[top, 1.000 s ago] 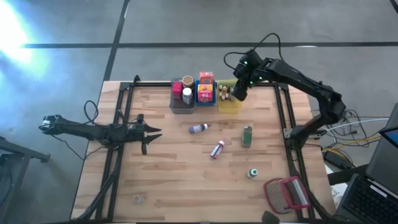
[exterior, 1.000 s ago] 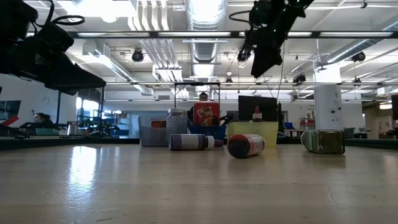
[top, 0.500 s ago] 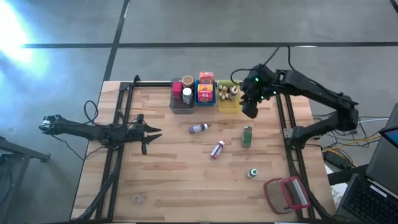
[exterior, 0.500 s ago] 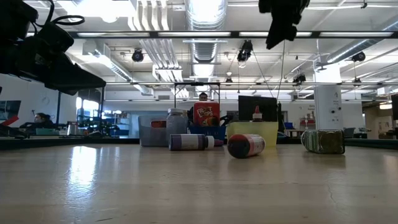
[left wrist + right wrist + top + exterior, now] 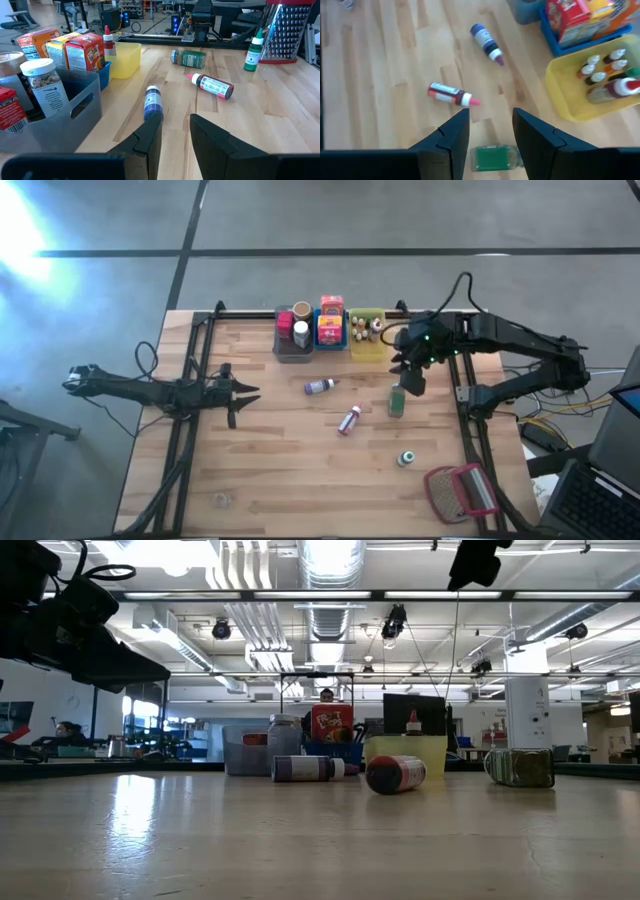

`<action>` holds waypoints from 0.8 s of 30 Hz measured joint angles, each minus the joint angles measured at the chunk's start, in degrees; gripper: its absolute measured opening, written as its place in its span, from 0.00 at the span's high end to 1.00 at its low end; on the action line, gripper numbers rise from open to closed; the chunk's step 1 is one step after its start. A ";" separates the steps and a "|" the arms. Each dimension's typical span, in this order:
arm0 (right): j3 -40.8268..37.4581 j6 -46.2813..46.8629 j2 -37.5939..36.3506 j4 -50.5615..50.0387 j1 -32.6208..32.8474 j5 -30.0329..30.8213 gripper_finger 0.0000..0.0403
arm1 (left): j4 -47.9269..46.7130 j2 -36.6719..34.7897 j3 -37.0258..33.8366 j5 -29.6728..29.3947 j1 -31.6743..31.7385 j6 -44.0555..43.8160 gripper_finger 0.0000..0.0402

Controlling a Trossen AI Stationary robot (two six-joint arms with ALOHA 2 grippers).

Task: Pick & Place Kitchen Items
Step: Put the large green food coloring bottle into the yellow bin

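My right gripper (image 5: pixel 411 381) hangs open, high above the table (image 5: pixel 476 558), over a green jar (image 5: pixel 398 399) that lies on its side; in the right wrist view the jar (image 5: pixel 495 157) shows below the gap between the fingers (image 5: pixel 490 131). A purple-capped bottle (image 5: pixel 320 387) and a red-labelled bottle (image 5: pixel 349 420) lie on the table. A small green bottle (image 5: pixel 406 458) stands upright nearer the near edge. My left gripper (image 5: pixel 243 393) waits open at the table's left side, pointing at the purple-capped bottle (image 5: pixel 152 101).
At the far edge stand a grey bin (image 5: pixel 285 348) with jars, a blue bin (image 5: pixel 331 340) with boxes and a yellow bin (image 5: pixel 368 351) with tiny bottles. A red-framed mesh object (image 5: pixel 460 492) lies at the near right corner. Black rails (image 5: pixel 452 370) run along both sides.
My right gripper has moved from above the yellow bin toward the table's near edge and a little to the right, and now stands over the green jar. It stays open and high. Nothing on the table has moved.
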 joint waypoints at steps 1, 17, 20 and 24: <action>-0.28 0.50 -0.12 -0.03 0.87 0.00 0.63 | 0.00 -0.01 0.00 0.00 -0.02 0.02 0.73; -4.42 9.74 -0.05 -0.15 17.70 4.55 0.73 | 0.00 0.00 0.00 0.00 -0.01 0.02 0.73; -4.48 13.12 -0.05 -0.39 21.45 4.57 0.74 | 0.00 0.00 0.00 0.00 -0.01 0.02 0.73; -4.55 18.58 -0.05 -1.35 26.42 6.45 0.76 | 0.00 0.00 0.00 0.00 -0.02 0.02 0.73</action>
